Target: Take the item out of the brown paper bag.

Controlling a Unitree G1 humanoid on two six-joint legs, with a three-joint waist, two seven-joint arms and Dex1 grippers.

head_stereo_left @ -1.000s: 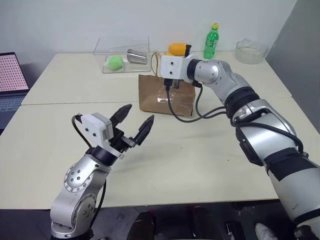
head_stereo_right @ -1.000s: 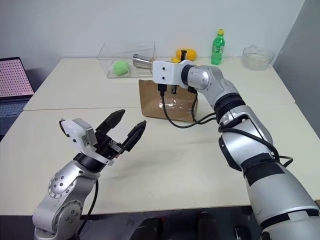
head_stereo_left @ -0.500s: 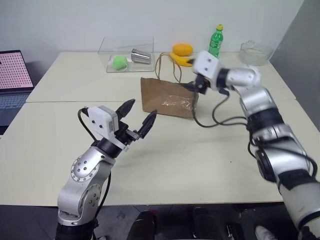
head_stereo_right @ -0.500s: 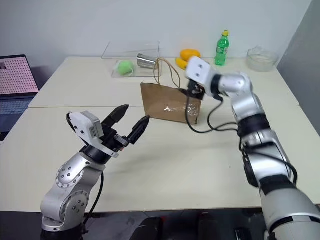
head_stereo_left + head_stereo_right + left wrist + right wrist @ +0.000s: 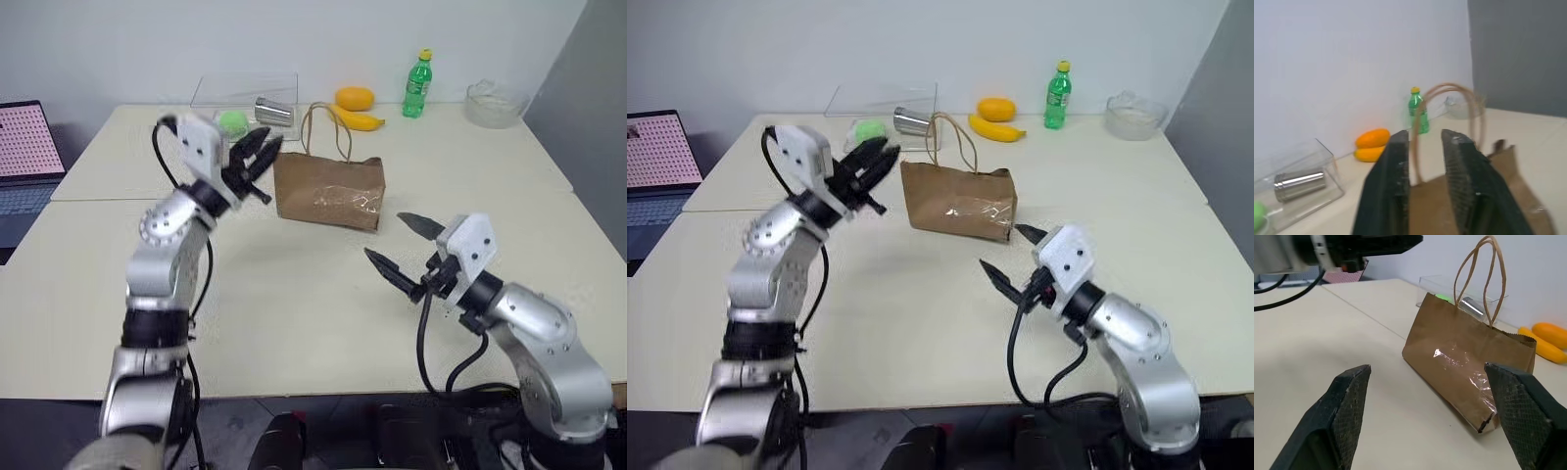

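The brown paper bag stands upright mid-table, its tan loop handles raised. The item is hidden from view. My left gripper hovers just off the bag's upper left corner, pointing at it; its fingers are closing, with a small gap still between them and nothing held, and a handle shows beyond the tips. My right gripper is well above the table in front of the bag's right end, clear of it, open wide and empty, with the bag in its wrist view.
Behind the bag lie a banana and an orange fruit, with a green soda bottle upright to their right. A clear box holds a green ball and a metal cup. A clear bowl sits far right, a laptop at the left edge.
My right arm drew back from the bag to the near right, its gripper wide open. My left arm rose and reached forward to the bag's left corner, and its fingers are closing.
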